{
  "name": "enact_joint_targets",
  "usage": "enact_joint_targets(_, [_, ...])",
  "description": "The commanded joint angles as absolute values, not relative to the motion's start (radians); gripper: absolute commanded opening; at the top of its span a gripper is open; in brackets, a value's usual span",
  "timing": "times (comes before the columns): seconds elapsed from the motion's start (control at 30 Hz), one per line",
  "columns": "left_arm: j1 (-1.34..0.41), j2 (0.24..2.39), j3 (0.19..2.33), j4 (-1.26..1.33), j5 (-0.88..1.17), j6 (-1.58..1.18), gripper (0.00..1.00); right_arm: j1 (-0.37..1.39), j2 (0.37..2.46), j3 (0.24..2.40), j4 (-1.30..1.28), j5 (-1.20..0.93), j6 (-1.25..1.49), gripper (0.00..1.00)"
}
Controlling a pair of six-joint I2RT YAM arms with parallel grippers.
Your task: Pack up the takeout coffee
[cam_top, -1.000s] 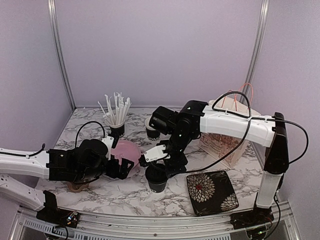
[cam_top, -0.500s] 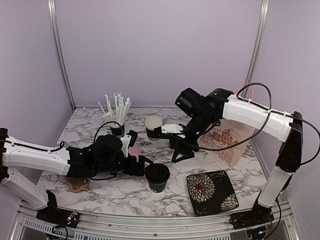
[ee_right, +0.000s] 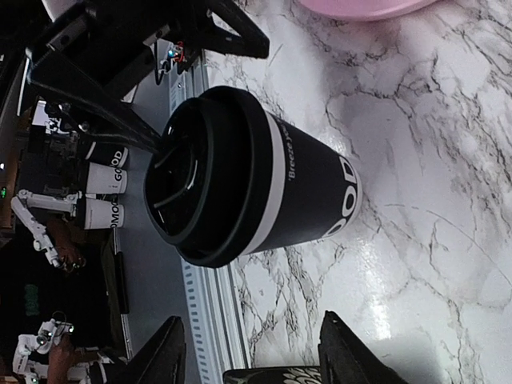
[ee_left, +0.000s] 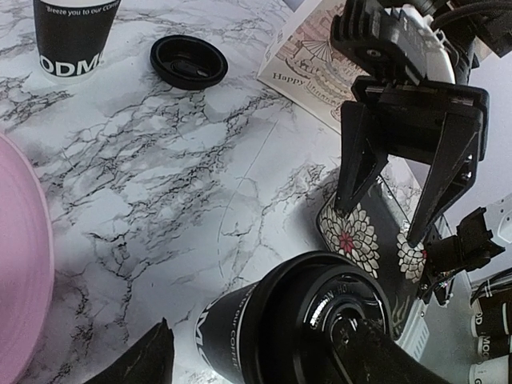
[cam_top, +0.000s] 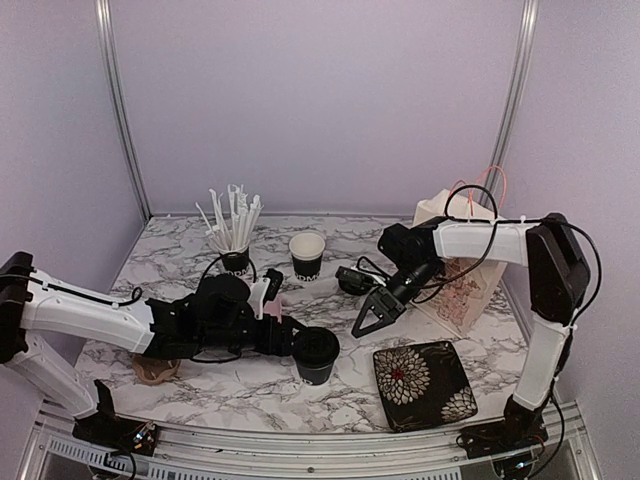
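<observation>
We are watching the two arms trade places around the lidded cup. A second ago the right gripper was hanging right over that cup. Now it is sitting well off to the right, between the cup and the paper bag, with its fingers spread and nothing between them.

Meanwhile the left gripper has been sliding in from the left, and it is now straddling the cup with one finger on each side. We are still seeing a gap on one side, so we are reading it as unclenched and not yet gripping. We are judging that the lid work on this cup is done and that the left arm is taking it over for the carry toward the bag.

The lidded cup is standing upright on the marble table, near the front middle, just left of the flowered plate. Its long axis is running straight up, with the lid on top, the base on the table and the white band wrapping level around it.

The second cup is standing farther back, near the cup of white sticks. It is also standing upright, its uncovered mouth pointing up. The loose lid is lying flat just to its right, so we are judging that this one is still waiting to be capped
</observation>
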State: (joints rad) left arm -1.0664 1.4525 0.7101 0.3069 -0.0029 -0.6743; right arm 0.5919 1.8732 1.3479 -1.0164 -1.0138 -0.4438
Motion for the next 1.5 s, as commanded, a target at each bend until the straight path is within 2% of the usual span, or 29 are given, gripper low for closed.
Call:
enact_joint_targets(0.0, [-1.058,1.500,0.691,0.358,0.053,-0.702,0.76,0.612,1.927,1.410,-1.049,-1.130,-0.451,0.57])
enact_joint_targets(0.17, [-1.053,1.541,0.676,0.368,0.075,-0.745,0.69,0.649,1.963,1.424,-1.060,-1.133,-0.453,0.59])
enact_joint_targets(0.3, [-1.047,1.555,0.661,0.368,0.078,-0.763,0.66,0.670,2.004,1.441,-1.081,-1.140,-0.463,0.55])
enact_joint_targets(0.57, [-1.046,1.574,0.636,0.370,0.083,-0.780,0.63,0.671,2.053,1.460,-1.083,-1.196,-0.443,0.40])
enact_joint_targets(0.83, [-1.045,1.613,0.626,0.387,0.120,-0.775,0.58,0.651,2.108,1.451,-1.066,-1.237,-0.392,0.36])
enact_joint_targets(1.0, [-1.034,1.654,0.619,0.401,0.147,-0.791,0.55,0.632,2.168,1.393,-0.967,-1.177,-0.234,0.24])
enact_joint_targets(1.1, [-1.018,1.681,0.612,0.405,0.165,-0.819,0.53,0.627,2.235,1.370,-0.935,-1.072,-0.166,0.17])
enact_joint_targets(1.47, [-0.997,1.747,0.582,0.405,0.192,-0.899,0.48,0.634,2.301,1.385,-0.905,-0.826,-0.096,0.15])
